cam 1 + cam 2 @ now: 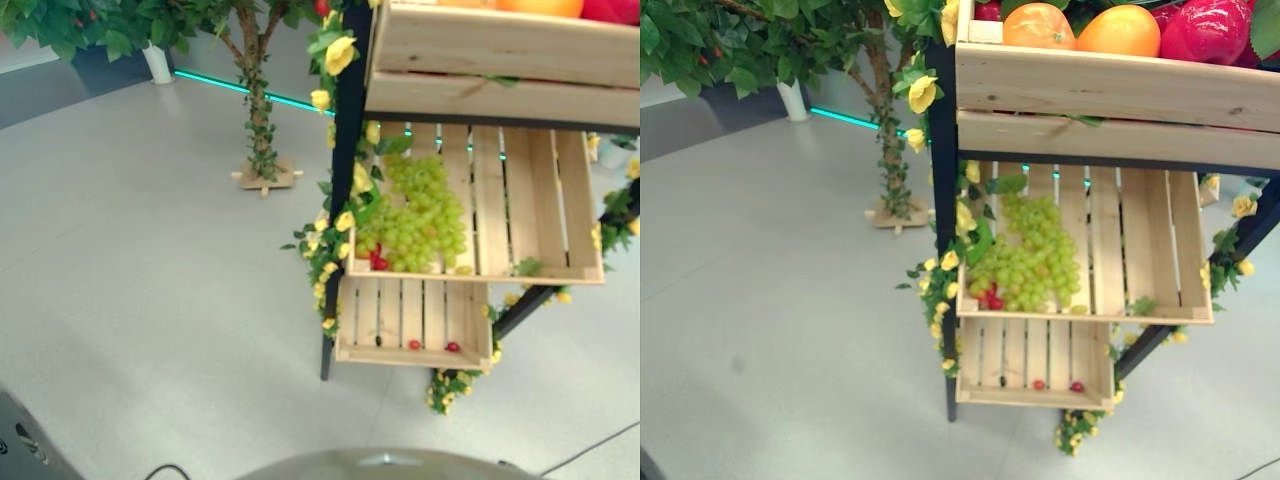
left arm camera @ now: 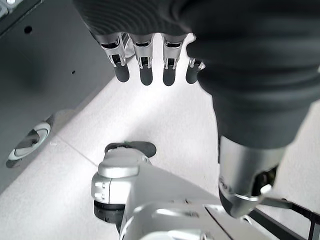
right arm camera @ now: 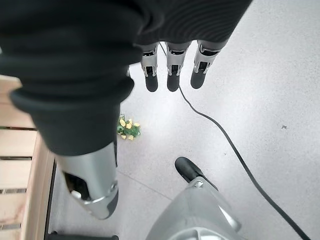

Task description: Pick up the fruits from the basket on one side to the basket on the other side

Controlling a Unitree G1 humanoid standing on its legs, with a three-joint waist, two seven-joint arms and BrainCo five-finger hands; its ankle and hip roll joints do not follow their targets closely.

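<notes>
Nearest to me, my left hand [image 2: 150, 65] hangs down by my side over bare floor, its fingers straight and loose with nothing in them, and my right hand [image 3: 172, 65] hangs the same way, fingers relaxed and empty, beside the edge of the wooden stand. Just ahead sits the lowest crate [image 1: 1032, 365], holding two small red fruits [image 1: 1057, 385] near its front lip. Above and behind it, the middle crate [image 1: 1145, 250] carries a big bunch of green grapes [image 1: 1032, 258] on its left half, with a few red berries [image 1: 988, 297] tucked at the bunch's near corner; its right half is bare slats. Farther up, the top crate [image 1: 1110, 85] shows oranges [image 1: 1122, 30] and a red fruit [image 1: 1205, 28] above its rim. Yellow flower garlands [image 1: 940, 275] trail down the dark post [image 1: 945, 200], and a small artificial tree [image 1: 258, 110] stands on the floor well beyond. I can't tell from this whether fruit is due to leave the grapes' side or has already arrived there. The risks I see: reaching into the middle crate means passing under the top crate's boards, so a wrist could strike them; the grapes look loose and could shed if pinched by a few fingers; and the garland could snag a hand near the post.
</notes>
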